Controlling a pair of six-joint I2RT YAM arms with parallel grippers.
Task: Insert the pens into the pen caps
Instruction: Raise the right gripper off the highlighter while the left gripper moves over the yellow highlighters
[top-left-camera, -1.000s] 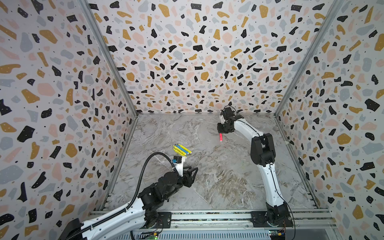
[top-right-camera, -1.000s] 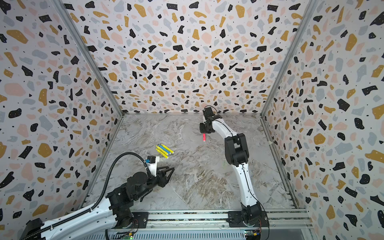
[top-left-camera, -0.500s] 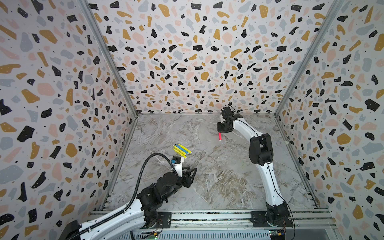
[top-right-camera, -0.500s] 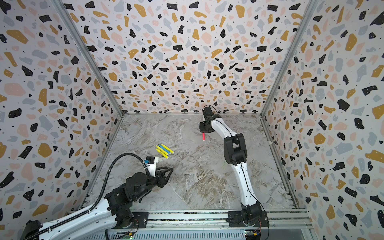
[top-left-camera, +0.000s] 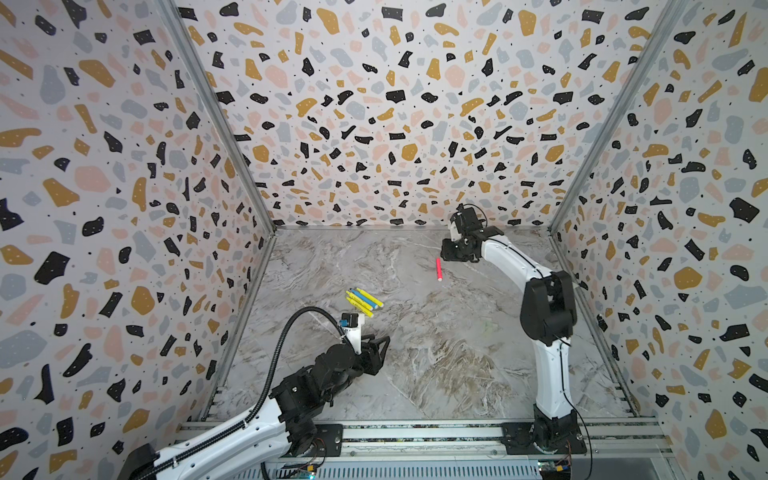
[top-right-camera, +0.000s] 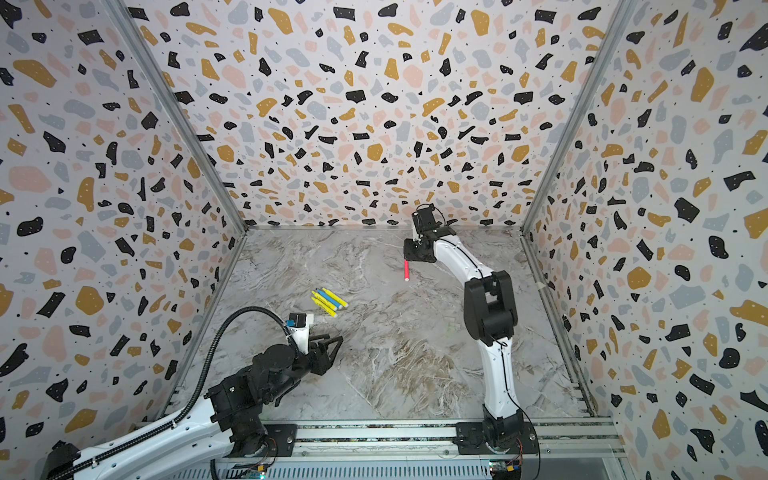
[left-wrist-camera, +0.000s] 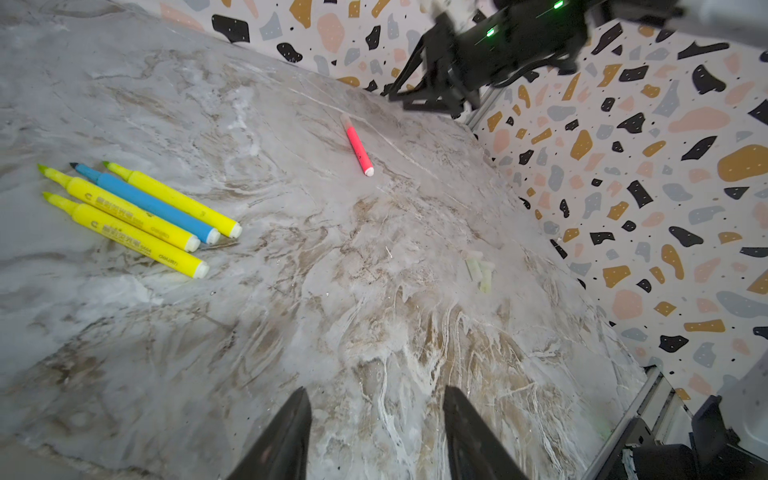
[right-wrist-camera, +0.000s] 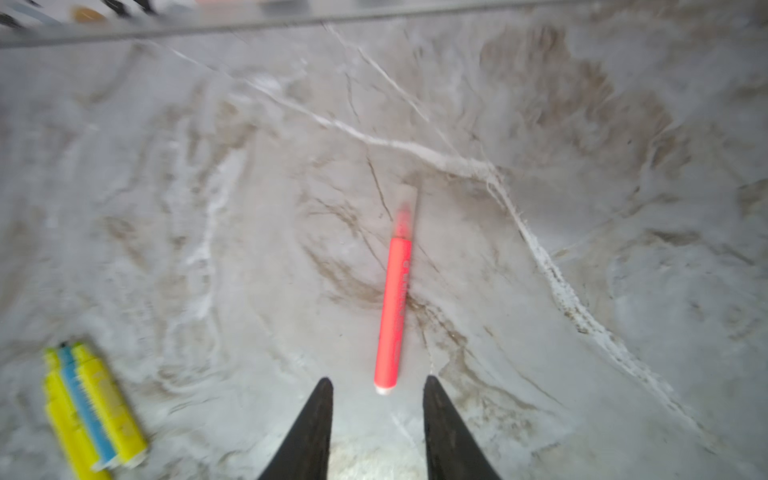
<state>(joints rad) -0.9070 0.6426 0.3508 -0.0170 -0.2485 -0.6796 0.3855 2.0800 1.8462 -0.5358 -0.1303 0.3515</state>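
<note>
Pink-red plastic marked the only pen lying alone: the pink-red pen (top-left-camera: 438, 269) rested flat on the marble desk (top-left-camera: 436, 374), toward 1 o'clock from the desk's middle in both top views. Its long axis ran nearly 12 to 6, with the white butt end at 6. A clear cap (right-wrist-camera: 409, 199) appeared to be seated over its tip at the 12 end.

The right tool (right-wrist-camera: 377, 380) hung above that pen with its jaws apart, gripping nothing. In the right wrist view the pen ran straight out from the gap between the fingers (right-wrist-camera: 320, 415), butt end nearest them.

The other pens, three yellow and one blue, lay touching side by side in a cluster (top-left-camera: 363, 301) toward 10 o'clock from the middle. They were uncapped, with tips at 10 and butts at 4. That cluster lay at 11 o'clock from the left tool (top-left-camera: 380, 343), near it and well apart from the right tool. The left tool was also parted and empty, well above the desk.

A small heap of what looked like loose clear caps (left-wrist-camera: 480, 268) lay near the right arm's side, away from the cluster.

Judging from this, the pink-red pen looked done. The next pick turned on the cluster's slant, and the left arm was the nearer one to take a barrel across its 10-to-4 axis.
</note>
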